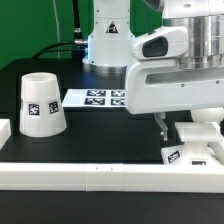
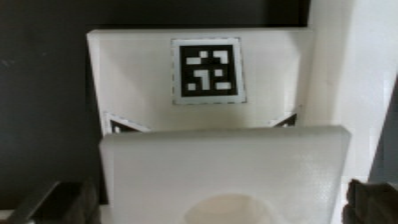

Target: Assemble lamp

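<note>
**Desk:** Where do the lamp parts stand?

**Photographer:** The white arm [image 1: 172,85] hangs over the square base [image 1: 197,143]. The base lies on the black surface [image 1: 110,135] at the exterior view's right, just behind the long white rail [image 1: 90,178]. The tapered shade [image 1: 42,104] sits wide end down, well apart from the base at that view's left, with a marker tag facing the camera. The marker board [image 1: 100,97] lies farther back, between the two.

**Desk:** And the pincer?

**Photographer:** Released. In the wrist view the pincer [image 2: 214,200] is spread wide. One dark finger [image 2: 54,203] stands on either side of the base's white top, and a round hole shows between them. Nothing is clamped.
</note>
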`<state>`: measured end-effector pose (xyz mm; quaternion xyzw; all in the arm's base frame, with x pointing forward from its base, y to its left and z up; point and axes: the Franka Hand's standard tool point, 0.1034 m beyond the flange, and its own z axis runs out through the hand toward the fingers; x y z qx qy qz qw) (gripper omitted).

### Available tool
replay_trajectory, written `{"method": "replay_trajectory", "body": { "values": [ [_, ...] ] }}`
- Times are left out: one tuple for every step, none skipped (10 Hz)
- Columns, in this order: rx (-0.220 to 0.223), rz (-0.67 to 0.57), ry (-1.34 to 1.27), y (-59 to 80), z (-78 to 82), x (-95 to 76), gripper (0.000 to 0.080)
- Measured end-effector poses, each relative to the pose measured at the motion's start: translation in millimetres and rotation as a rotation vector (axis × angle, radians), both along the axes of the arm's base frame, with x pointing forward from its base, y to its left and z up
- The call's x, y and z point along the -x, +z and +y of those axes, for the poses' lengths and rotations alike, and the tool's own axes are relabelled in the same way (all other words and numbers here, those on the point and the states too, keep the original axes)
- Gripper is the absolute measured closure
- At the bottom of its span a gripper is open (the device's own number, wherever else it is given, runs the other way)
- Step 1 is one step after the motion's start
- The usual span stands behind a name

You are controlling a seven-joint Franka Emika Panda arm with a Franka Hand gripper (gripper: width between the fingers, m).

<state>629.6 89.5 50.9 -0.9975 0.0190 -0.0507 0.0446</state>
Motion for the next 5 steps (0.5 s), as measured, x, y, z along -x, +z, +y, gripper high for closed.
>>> {"method": "replay_trajectory", "body": {
  "values": [
    [-0.001, 0.0, -0.007, 3.2, 1.8, 5.4, 0.0102],
    [-0.002, 0.01, -0.019, 9.4, 6.0, 19.0, 0.01],
    [-0.005, 0.02, -0.056, 16.7, 11.5, 30.7, 0.01],
    [-0.007, 0.027, -0.078, 25.4, 18.8, 43.8, 0.01],
    [-0.011, 0.034, -0.119, 33.2, 27.8, 55.7, 0.01]
  ]
}}
